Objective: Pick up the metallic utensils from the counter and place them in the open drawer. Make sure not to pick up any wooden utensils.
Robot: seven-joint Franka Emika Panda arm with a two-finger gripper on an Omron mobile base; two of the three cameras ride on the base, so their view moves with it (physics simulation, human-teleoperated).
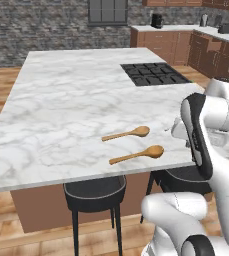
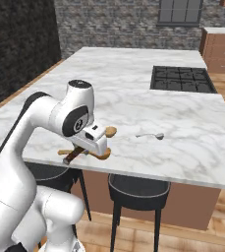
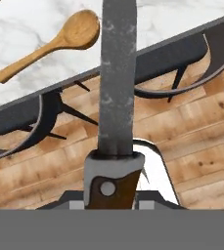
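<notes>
The fingers [image 3: 114, 197] are clenched on a knife [image 3: 116, 97], one of the metallic utensils: in the hand view its brown handle with a silver rivet sits between them at the bottom and its long grey blade runs straight up the middle. In that view the blade crosses the counter's [image 1: 71, 100] dark edge, with wooden floor [image 3: 191, 127] and the black seats of two stools [image 3: 15, 122] behind it, and a wooden spoon [image 3: 52, 44] lies on the marble at the upper left. In the right base view the knife's dark handle [image 2: 72, 155] sticks out below the white hand at the near edge of the counter, close to a wooden spoon's bowl [image 2: 103, 155]. The second metallic utensil, a small silver spoon [image 2: 151, 135], lies flat on the marble to the right of the hand, apart from it, well short of the black cooktop [image 2: 182, 78]. In the left base view the two wooden spoons [image 1: 127, 133] [image 1: 137, 154] lie side by side near the front edge, bowls pointing right, with the white arm [image 1: 206, 125] rising just beside them. Reddish-brown cabinets [image 1: 161, 42] stand along the far wall; which drawer is open cannot be told.
</notes>
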